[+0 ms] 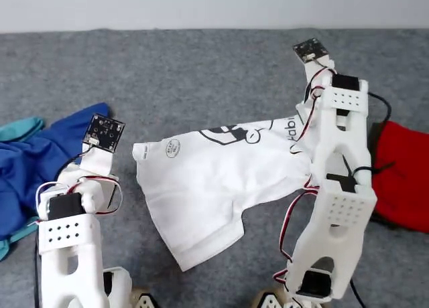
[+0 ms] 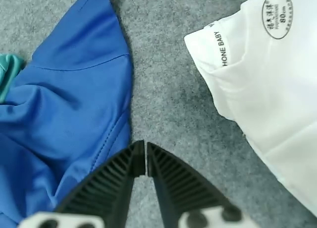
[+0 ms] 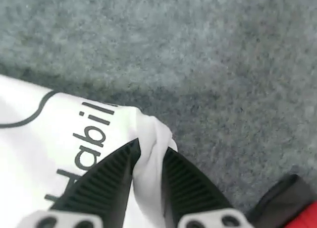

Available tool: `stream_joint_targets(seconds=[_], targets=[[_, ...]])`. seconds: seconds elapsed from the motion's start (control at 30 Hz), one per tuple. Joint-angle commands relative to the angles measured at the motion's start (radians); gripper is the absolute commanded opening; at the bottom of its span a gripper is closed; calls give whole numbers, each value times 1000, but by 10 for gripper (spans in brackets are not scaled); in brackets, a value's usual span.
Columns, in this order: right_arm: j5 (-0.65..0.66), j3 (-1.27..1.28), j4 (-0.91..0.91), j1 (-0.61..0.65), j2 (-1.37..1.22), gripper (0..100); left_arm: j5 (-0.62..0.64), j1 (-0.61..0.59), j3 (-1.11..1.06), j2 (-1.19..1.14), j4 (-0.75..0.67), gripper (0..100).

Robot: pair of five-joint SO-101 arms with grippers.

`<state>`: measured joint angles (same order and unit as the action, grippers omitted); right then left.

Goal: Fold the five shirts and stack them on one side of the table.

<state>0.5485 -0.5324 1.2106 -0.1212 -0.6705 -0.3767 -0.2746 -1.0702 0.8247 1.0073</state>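
A white shirt (image 1: 208,187) with black print lies half folded in the middle of the grey table. My right gripper (image 3: 148,151) is shut on a pinched fold of the white shirt (image 3: 59,148) at its right edge, under the right arm (image 1: 335,187). A blue shirt (image 1: 33,164) lies crumpled at the left, with a teal garment (image 1: 20,129) beneath it. My left gripper (image 2: 146,151) is shut with nothing in it, over bare felt between the blue shirt (image 2: 64,104) and the white shirt's collar (image 2: 257,79). A red shirt (image 1: 402,174) lies at the right edge.
The grey felt table (image 1: 201,73) stretches bare across the far half. The left arm (image 1: 74,221) stands near the front left, next to the blue pile. The red shirt sits just right of the right arm.
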Motion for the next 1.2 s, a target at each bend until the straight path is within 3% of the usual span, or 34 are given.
stream_joint_targets(seconds=[0.0,0.83,1.17], targets=[[17,-55,10,22,27,10,-12,2,13,9,-20,15],[18,-104,220,128,289,26,-12,2,51,8,-20,15],[20,-107,84,21,-33,32,-12,-3,56,8,-15,15]])
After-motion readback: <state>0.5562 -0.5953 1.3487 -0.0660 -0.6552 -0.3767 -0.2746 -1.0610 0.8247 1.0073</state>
